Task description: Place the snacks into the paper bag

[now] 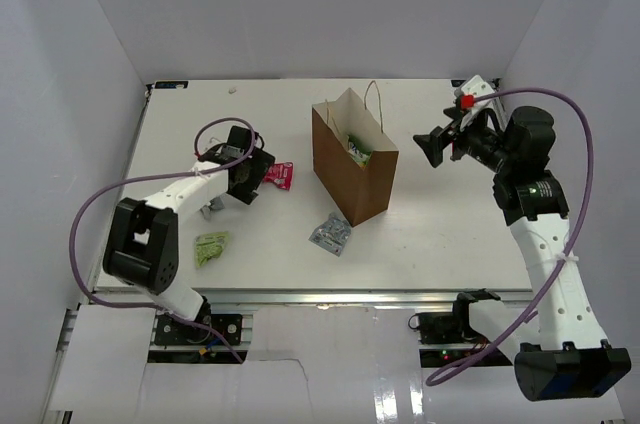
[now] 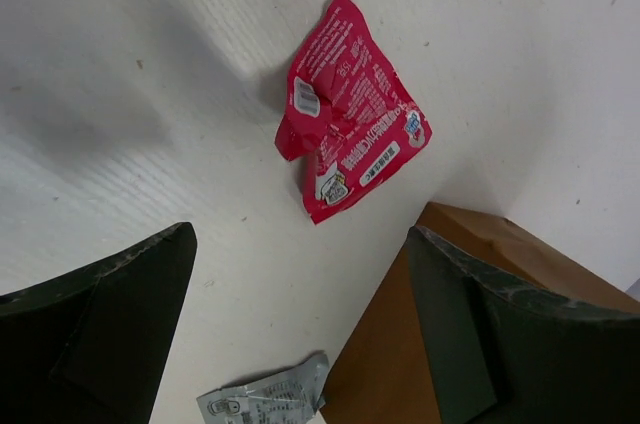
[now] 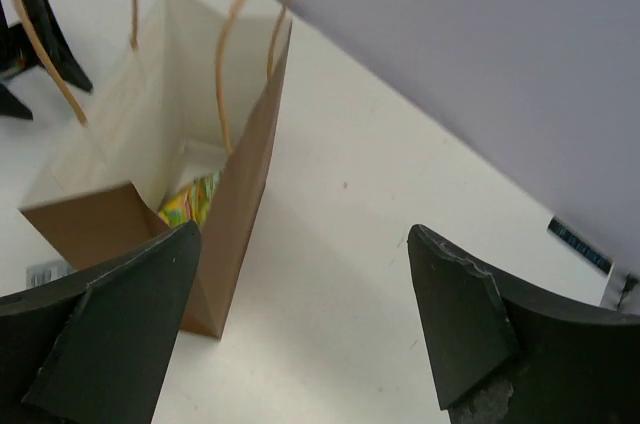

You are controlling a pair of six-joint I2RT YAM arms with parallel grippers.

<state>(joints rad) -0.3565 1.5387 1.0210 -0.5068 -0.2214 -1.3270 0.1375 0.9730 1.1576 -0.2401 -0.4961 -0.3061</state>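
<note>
The bag (image 1: 352, 182) stands upright near the middle of the table (image 1: 450, 234), its mouth open upward and its pale inside showing. One yellow-green packet (image 3: 190, 200) lies in it, low down against the wall on the right arm's side

Four packets are out on the table, one of them silver-grey and partly hidden under the left arm. The red packet (image 2: 350, 139) lies crumpled and flat just left of the bag, apart from it. The other silver packet (image 1: 331, 234) lies just beside the bag's near corner; I cannot tell whether it touches the paper. The green packet (image 1: 211, 247) lies well to the left, near the left arm's lower links and well apart from the bag

The left gripper (image 1: 252, 176) is beside the red packet, on its left. Its jaws are spread wide with nothing between them. In the left wrist view the red packet lies ahead of the fingertips, not between them, and no finger touches it

The right gripper (image 3: 305, 234) is raised off the table to the right of the bag and points toward it, looking down into the mouth from the side. Its jaws are spread wide and hold nothing; only bare table shows between the fingers. It is clear of the bag
</note>
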